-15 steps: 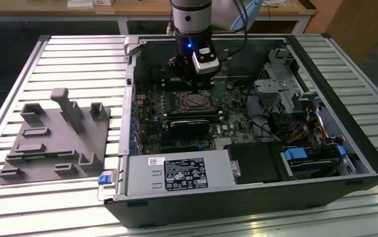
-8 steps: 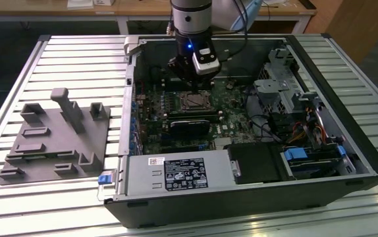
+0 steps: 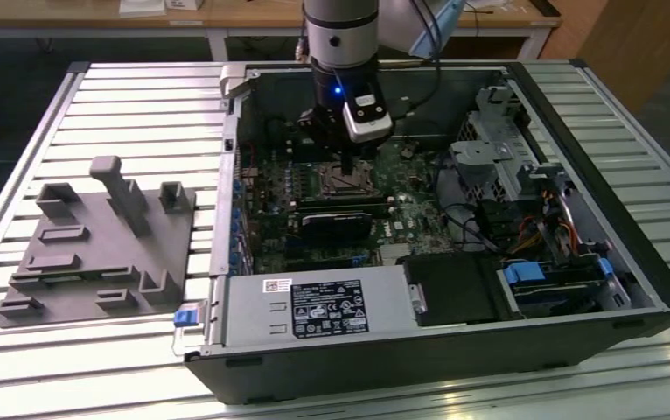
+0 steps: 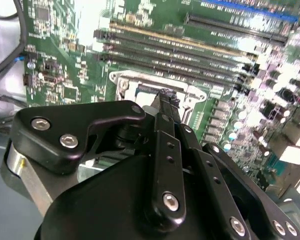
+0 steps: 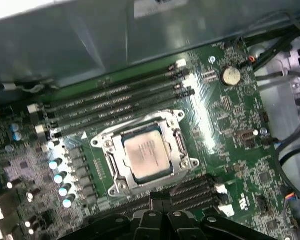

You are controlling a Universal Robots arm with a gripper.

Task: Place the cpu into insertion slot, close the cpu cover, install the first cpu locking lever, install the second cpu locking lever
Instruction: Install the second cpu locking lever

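The chip (image 5: 146, 152) lies flat in its socket (image 5: 109, 161) on the green board (image 5: 240, 155), beige metal face up, with the thin silvery cover frame (image 5: 179, 145) apparently lying down around it, so that the face shows through the square cut-out. Seating looks done; whether the two locking levers are latched I cannot tell.

The tool (image 4: 166, 97) hangs directly over this spot, its tip close to one edge of the socket. In the second wrist view the dark fingertips (image 4: 165, 100) look drawn together into one narrow point with nothing between them; the tool seems closed and empty, suited to pushing rather than gripping.

By judgement, the chip is light, stiff and fragile, and the contacts under it will not bear sideways dragging; it is best held by its edges only. The cover is thin springy sheet metal, slippery, and should be pressed on its frame, not on the chip. A lever would be stiff wire that resists and may snap back.

Beside the socket run the long black memory slots (image 5: 115, 107), just beyond the tool's tip. Around the board stands the open computer case (image 3: 615, 262), on a ribbed metal bench (image 3: 136, 96), with a grey parts holder (image 3: 90, 245) well off to the exterior view's left.
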